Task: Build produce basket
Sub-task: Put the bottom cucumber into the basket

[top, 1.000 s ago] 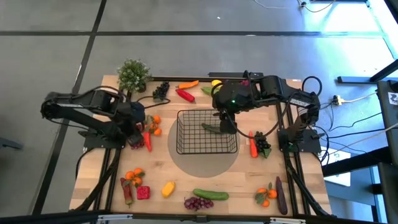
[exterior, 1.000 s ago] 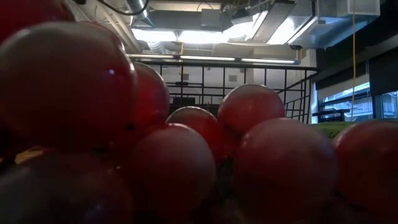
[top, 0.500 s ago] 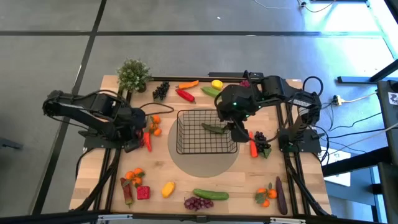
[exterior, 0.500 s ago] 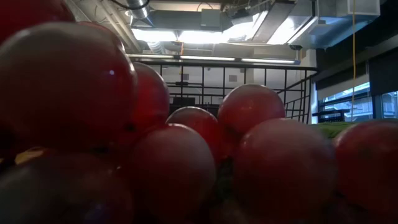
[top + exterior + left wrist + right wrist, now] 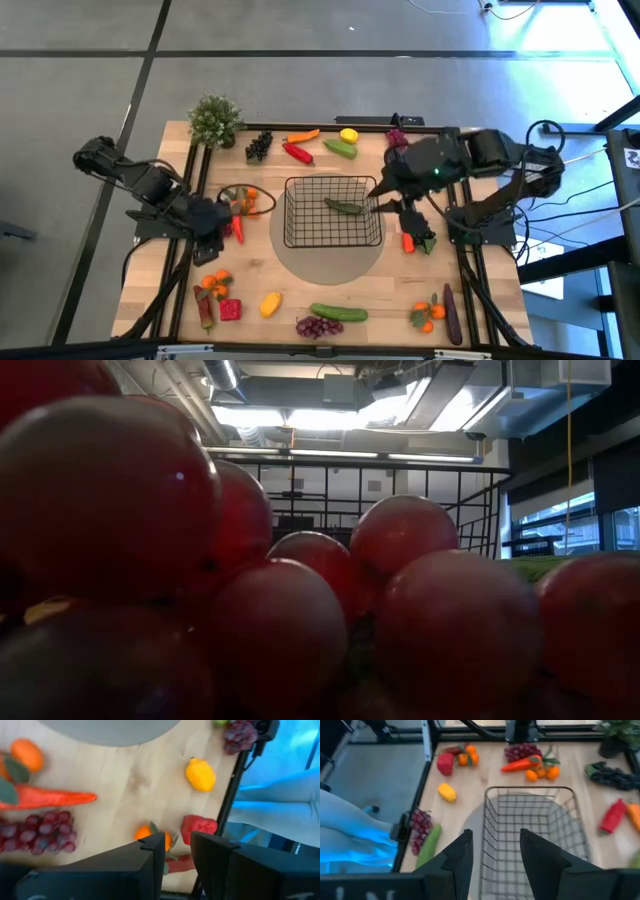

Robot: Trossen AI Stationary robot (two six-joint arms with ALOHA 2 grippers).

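I am seeing both hands empty: right hand [image 5: 392, 203] parted beside the basket [image 5: 332, 212], left hand [image 5: 178, 847] slightly parted.

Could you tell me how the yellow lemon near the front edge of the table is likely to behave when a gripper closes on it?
The lemon looks smooth and rounded, so it may slip or squirt from a narrow grip. Its oval shape with tapered ends suggests that it could roll if nudged. It lies apart from its neighbours, so a push would probably disturb nothing else.
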